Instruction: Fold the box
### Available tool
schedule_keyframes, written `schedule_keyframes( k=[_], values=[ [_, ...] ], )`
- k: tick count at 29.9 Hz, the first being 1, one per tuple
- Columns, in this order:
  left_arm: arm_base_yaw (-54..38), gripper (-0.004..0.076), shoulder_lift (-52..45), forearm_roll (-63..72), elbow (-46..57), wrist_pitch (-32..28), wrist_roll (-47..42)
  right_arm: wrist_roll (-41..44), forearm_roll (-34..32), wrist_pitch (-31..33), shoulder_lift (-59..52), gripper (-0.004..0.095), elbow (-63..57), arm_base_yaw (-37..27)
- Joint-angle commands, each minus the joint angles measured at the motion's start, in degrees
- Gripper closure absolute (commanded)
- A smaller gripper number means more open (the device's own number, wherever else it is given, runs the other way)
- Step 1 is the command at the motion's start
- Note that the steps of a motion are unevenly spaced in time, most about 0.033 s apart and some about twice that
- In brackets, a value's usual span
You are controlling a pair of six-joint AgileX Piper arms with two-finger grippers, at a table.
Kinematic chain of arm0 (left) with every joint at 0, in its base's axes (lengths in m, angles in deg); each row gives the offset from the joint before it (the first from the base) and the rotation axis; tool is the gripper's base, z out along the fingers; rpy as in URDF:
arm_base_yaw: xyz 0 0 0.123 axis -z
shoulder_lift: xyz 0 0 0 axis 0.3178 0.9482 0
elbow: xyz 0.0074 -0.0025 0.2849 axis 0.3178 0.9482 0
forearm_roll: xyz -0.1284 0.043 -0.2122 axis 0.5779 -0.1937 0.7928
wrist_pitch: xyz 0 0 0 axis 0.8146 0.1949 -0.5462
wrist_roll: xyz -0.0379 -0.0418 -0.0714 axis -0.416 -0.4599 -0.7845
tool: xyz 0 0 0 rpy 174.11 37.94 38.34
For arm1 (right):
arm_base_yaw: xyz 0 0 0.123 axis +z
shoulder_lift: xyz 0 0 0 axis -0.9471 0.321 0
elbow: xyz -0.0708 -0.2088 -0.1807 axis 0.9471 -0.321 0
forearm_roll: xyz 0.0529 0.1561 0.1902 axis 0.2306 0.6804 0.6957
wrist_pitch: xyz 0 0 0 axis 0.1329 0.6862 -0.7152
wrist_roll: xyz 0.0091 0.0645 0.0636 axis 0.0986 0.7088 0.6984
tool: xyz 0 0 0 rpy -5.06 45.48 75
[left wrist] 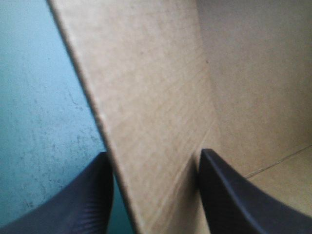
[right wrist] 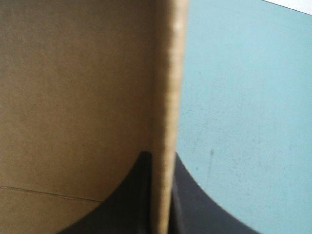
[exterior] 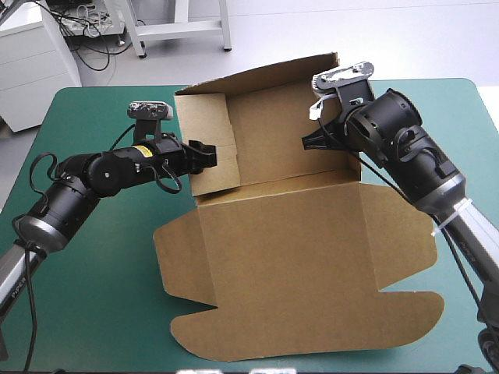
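Note:
The brown box (exterior: 288, 257) lies mid-table with its far walls raised and its lid flat toward the near edge. My left gripper (exterior: 207, 156) is at the raised left wall. In the left wrist view its fingers (left wrist: 87, 200) stand apart, open, one on each side of that wall (left wrist: 161, 73), which slants between them. My right gripper (exterior: 313, 140) is at the raised right wall. In the right wrist view this gripper (right wrist: 161, 158) is shut on the box, with the wall's edge (right wrist: 168, 73) running up between the fingers.
Teal-green cover (exterior: 93, 296) shows to the left, right and front of the box. The flat lid's rounded flaps reach close to the table's near edge (exterior: 234, 362). White furniture stands beyond the far left corner.

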Motion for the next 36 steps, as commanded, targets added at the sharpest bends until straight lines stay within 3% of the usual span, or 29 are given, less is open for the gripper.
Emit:
schedule_keyframes(
  k=[1,4,13,20,25,30,36],
  values=[
    [0.6,0.0545,-1.5,3.5,-2.1,-4.1,0.4,-0.9,2.0,-4.8,-2.8,0.0916,1.8,0.7],
    [0.6,0.0759,-1.6,3.5,-2.1,-3.9,2.1,-0.9,2.0,-4.8,-2.8,0.0916,1.8,0.7],
    [0.6,0.0756,-1.6,2.8,-5.4,3.0,2.6,-0.9,3.0,-2.7,-2.8,0.0916,1.8,0.5],
    [0.6,0.0756,0.9,-12.3,-12.5,11.8,-8.7,-0.5,4.5,0.8,-1.1,0.0916,-0.1,-0.6],
    [0.6,0.0756,7.0,-20.3,-16.1,24.4,-13.6,-2.3,13.6,2.1,2.5,0.0916,-0.6,-5.8],
    [0.6,0.0756,12.0,-20.2,-16.9,25.2,-15.0,-6.5,23.0,2.1,6.5,0.0916,-1.9,-10.6],
    [0.6,0.0756,17.8,-22.3,-17.1,28.4,-18.3,-8.6,26.4,2.1,11.7,0.0916,-2.2,-13.2]
  ],
)
